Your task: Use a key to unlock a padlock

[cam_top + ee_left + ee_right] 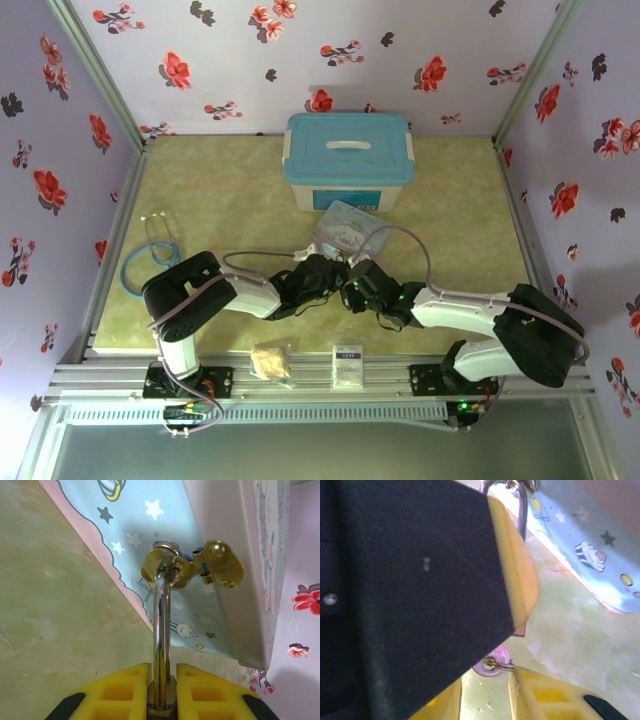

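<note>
- Left gripper (pixel 162 671) clamps the padlock (pixel 160 640) body; its shackle runs toward 12 o'clock through the blue tin's (pixel 165 525) hasp (pixel 220 566), apparently locked
- Right gripper (pixel 485 692) is narrowly parted, a small ring (pixel 496 663) at its 12 o'clock; I cannot tell whether it holds the key
- Turning remains

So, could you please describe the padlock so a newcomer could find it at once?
Start at the big blue lidded box at the table's back; the cartoon tin lies just in front. The padlock is hooked through the tin's brass hasp: the one thing with a thin silver shackle, its body in the left end effector.
</note>
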You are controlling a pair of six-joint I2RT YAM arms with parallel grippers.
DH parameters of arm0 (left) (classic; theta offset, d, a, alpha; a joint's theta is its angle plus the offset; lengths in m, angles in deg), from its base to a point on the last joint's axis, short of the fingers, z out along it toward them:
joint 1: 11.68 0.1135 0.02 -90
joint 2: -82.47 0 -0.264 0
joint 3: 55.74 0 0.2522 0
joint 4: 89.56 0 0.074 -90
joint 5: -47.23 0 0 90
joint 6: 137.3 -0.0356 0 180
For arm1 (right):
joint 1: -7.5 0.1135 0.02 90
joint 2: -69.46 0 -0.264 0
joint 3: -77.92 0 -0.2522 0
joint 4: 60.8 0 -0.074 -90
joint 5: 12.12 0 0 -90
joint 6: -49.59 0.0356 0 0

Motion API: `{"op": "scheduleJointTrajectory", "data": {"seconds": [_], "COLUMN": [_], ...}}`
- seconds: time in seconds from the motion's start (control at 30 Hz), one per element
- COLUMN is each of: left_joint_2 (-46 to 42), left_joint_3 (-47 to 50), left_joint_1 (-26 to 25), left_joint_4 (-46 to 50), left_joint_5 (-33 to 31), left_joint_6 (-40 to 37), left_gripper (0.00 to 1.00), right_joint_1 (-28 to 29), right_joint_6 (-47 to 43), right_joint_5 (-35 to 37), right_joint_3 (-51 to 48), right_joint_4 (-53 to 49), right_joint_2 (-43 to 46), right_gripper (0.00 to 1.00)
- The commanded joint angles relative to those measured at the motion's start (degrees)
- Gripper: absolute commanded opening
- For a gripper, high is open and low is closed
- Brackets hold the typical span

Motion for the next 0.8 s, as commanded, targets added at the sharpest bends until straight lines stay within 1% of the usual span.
{"op": "scheduleJointTrajectory", "data": {"seconds": [0.0, 0.03, 0.07, 0.13, 0.23, 0.33, 0.43, 0.5, 0.57, 0.6, 0.63, 0.7, 0.77], "left_joint_2": [-0.8, -0.5, -0.5, -0.6, -0.8, -1.4, -2.0, -1.7, -1.4, -1.4, -1.4, -1.7, -2.5], "left_joint_3": [0.2, 0.6, 0.6, 0.4, 1.4, 2.2, 3.0, 3.6, 3.8, 3.7, 3.7, 3.6, 3.1], "left_joint_1": [-0.6, -0.6, -0.7, -0.7, -0.8, -0.8, -0.8, -0.7, -0.7, -0.7, -0.7, -0.5, -0.1], "left_joint_4": [-1.0, -2.5, -2.7, -2.1, -3.1, -3.8, -3.8, -5.0, -5.9, -6.1, -5.9, -4.8, -1.7], "left_joint_5": [3.1, 3.7, 4.0, 4.7, 5.6, 6.2, 6.2, 6.2, 6.2, 6.2, 6.2, 6.0, 5.9], "left_joint_6": [2.4, 2.8, 3.1, 3.2, 4.4, 4.8, 4.9, 5.3, 5.4, 5.4, 5.1, 4.2, 2.3], "left_gripper": [0.00, 0.00, 0.00, 0.00, 0.00, 0.00, 0.00, 0.00, 0.00, 0.00, 0.00, 0.00, 0.00], "right_joint_1": [1.9, 2.2, 2.4, 2.5, 2.5, 2.1, -1.0, -3.9, -6.0, -6.2, -6.2, -5.9, -5.8], "right_joint_6": [-1.7, -1.8, -2.2, -3.4, -5.0, -3.9, -0.2, 3.6, 6.2, 6.2, 6.0, 5.1, 4.9], "right_joint_5": [9.6, 10.2, 12.0, 13.2, 12.4, 11.0, 2.8, -3.8, -8.2, -8.6, -8.5, -7.0, -5.7], "right_joint_3": [1.4, 1.3, 0.9, 1.0, 1.7, 1.0, -2.9, -6.2, -8.5, -8.8, -8.5, -7.7, -8.1], "right_joint_4": [5.1, 6.4, 8.0, 9.3, 10.8, 13.6, 20.0, 26.4, 31.8, 32.3, 30.8, 26.1, 22.5], "right_joint_2": [-0.2, -0.4, -0.7, -1.6, -3.6, -4.2, -2.9, -2.3, -2.4, -2.4, -2.1, -0.8, 1.6], "right_gripper": [0.29, 0.28, 0.28, 0.26, 0.21, 0.14, 0.10, 0.08, 0.08, 0.10, 0.12, 0.24, 0.26]}}
